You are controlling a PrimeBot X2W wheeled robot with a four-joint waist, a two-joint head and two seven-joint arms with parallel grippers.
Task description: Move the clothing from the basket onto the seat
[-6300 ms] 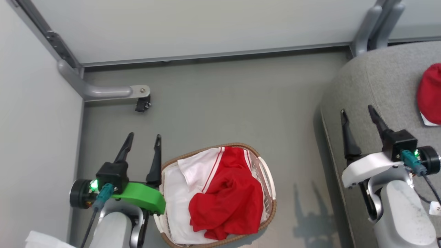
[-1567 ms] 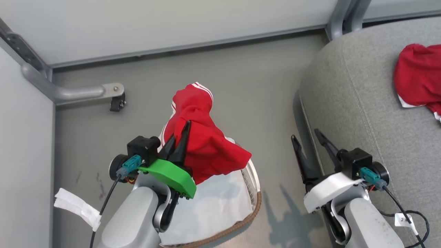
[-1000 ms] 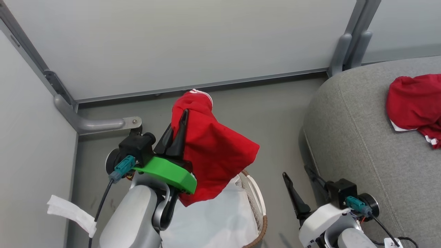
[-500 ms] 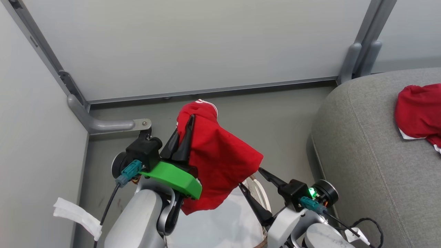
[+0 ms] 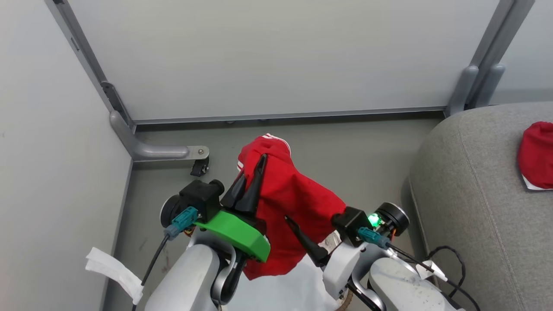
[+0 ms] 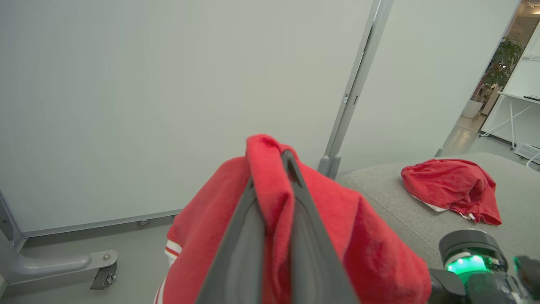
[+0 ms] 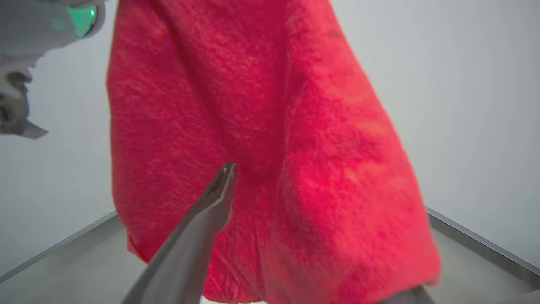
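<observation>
1. left gripper (image 5: 252, 170) sits up above the basket (image 5: 347, 299), jaws clamped on a fold of the red garment (image 5: 302, 198).
2. left wrist view: both fingers (image 6: 244, 253) lie pressed together, a ridge of the garment (image 6: 379, 261) pinched between them and spilling down either side.
3. garment hangs clear of the basket, draped over the left fingers and off to their right. white-striped trim (image 5: 274, 139) shows at its top; the lower hem dangles over the liner (image 5: 298, 291).
4. right gripper (image 5: 302, 216) sits at the garment's lower half, on its right side, jaws spread. one finger (image 5: 304, 242) shows in front of the cloth; the other is hidden behind it.
5. right wrist view: one finger (image 7: 202, 228) lies against the garment (image 7: 270, 126), the second barely shows at the bottom right. jaws are not closed on the cloth; cannot tell whether either pad touches it.
6. basket sits at the bottom edge of the head view, under both arms and mostly hidden. a sliver of brown rim and the white liner show.
7. seat (image 5: 475, 194) is at right, well apart from the held garment.
8. second garment (image 5: 535, 155) lies crumpled on the seat near the head view's right edge. the left wrist view shows it (image 6: 451, 185) as a red heap on the seat (image 6: 379, 190) with a bit of white underneath.
9. floor (image 5: 367, 151) is grey, a pale wall panel (image 5: 281, 56) behind, a caster foot (image 5: 198, 166) near the left wall.
</observation>
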